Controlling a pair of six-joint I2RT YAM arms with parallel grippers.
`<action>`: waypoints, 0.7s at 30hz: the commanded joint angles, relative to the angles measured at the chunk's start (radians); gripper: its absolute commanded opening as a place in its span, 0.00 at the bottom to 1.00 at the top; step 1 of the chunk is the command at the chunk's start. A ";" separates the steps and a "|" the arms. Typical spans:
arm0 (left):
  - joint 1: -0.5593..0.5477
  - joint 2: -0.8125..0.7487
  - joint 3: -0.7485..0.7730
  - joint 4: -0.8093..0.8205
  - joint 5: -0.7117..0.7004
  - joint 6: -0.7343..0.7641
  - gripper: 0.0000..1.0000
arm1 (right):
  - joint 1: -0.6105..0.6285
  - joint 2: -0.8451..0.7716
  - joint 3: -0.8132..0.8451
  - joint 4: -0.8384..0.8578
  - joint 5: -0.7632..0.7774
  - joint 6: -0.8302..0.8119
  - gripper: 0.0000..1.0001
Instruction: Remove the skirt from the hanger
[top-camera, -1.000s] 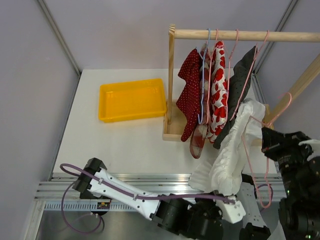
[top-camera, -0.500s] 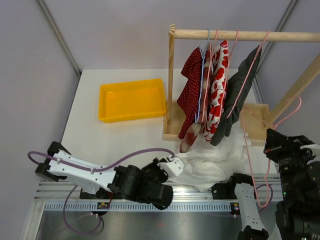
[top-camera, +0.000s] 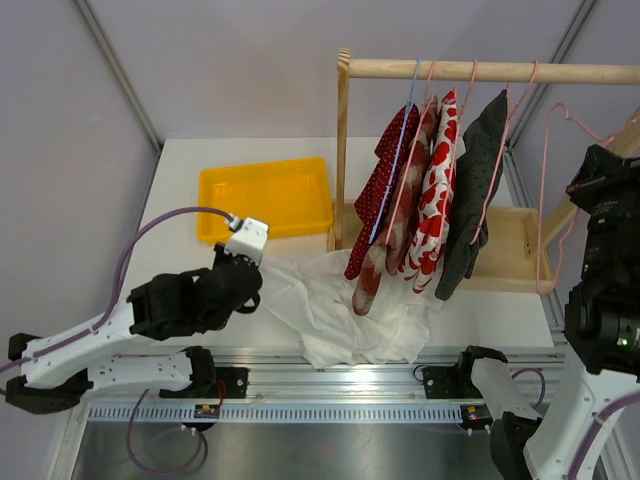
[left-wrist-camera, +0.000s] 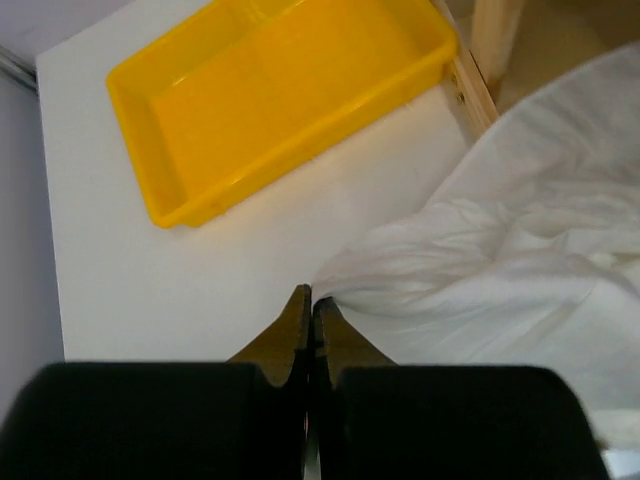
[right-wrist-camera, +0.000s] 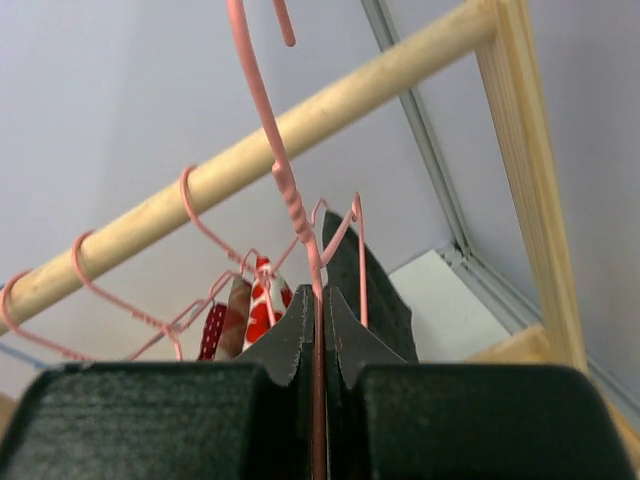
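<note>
White tabletop (top-camera: 180, 200): skirt (top-camera: 350, 320) off hanger (right-wrist-camera: 290, 205), lying crumpled at front edge, mid. L gripper (left-wrist-camera: 308, 300) closed, pinching skirt's left corner. R gripper (right-wrist-camera: 318, 300) clamped on bare pink hanger, held high nr rack (top-camera: 343, 150), right side. Yellow tray (top-camera: 262, 232) toward back edge, left of rack.

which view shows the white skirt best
Top external: most of the white skirt is in view. Left wrist shows only the part tapering into the shut left gripper; right wrist shows none.
</note>
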 joint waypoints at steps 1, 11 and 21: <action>0.205 0.023 0.092 0.220 0.119 0.286 0.00 | 0.000 0.063 -0.022 0.241 0.049 -0.069 0.00; 0.725 0.346 0.524 0.369 0.515 0.544 0.00 | -0.002 0.302 -0.070 0.484 0.097 -0.135 0.00; 0.921 0.687 1.172 0.313 0.613 0.543 0.00 | -0.003 0.246 -0.254 0.478 0.072 -0.050 0.00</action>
